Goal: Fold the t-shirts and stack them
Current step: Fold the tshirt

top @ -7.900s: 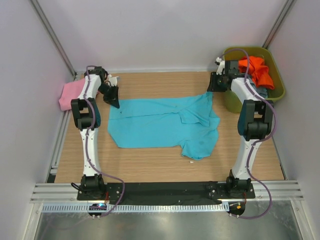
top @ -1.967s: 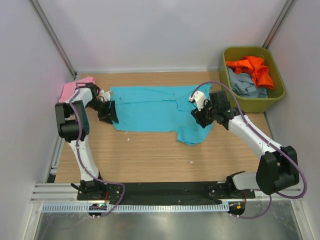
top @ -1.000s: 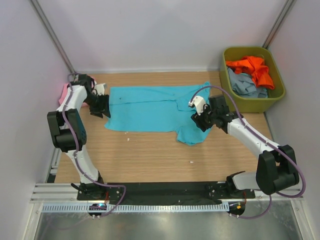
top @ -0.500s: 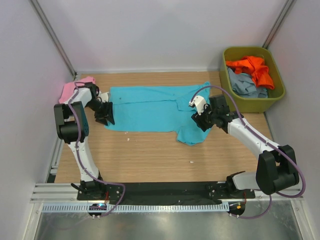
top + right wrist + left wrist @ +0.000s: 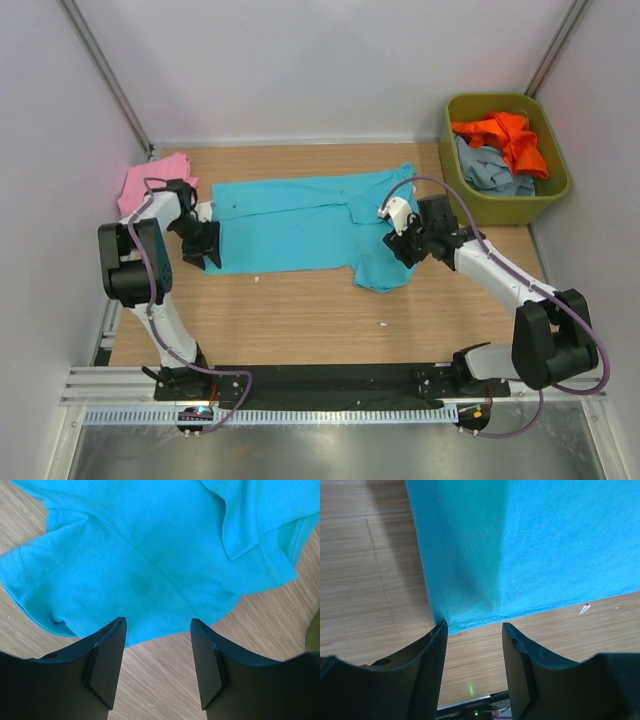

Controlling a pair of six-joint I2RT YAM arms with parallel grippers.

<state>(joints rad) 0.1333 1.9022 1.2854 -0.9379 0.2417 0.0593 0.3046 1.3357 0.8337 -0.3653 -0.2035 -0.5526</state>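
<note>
We note left gripper (image 5: pixel 474 625) half open at the turquoise t-shirt (image 5: pixel 290 225) corner. Right gripper (image 5: pixel 157 622) wide over its sleeve (image 5: pixel 75 570).

You count four t-shirts in all. One turquoise t-shirt (image 5: pixel 300 225) lies spread across the middle of the table (image 5: pixel 300 330). One pink t-shirt (image 5: pixel 145 180) lies at the far left corner. One orange t-shirt (image 5: pixel 505 135) and one grey-blue t-shirt (image 5: pixel 490 172) lie in the bin (image 5: pixel 500 210), so two are in it. You count one bin, olive-green, at the far right corner. You count two arms, one left arm (image 5: pixel 150 265) and one right arm (image 5: pixel 500 275), and two grippers, one left gripper (image 5: pixel 474 627) and one right gripper (image 5: pixel 157 625). You count two white specks (image 5: pixel 383 323) on the wood in the top view; they are too small for a sure count.
</note>
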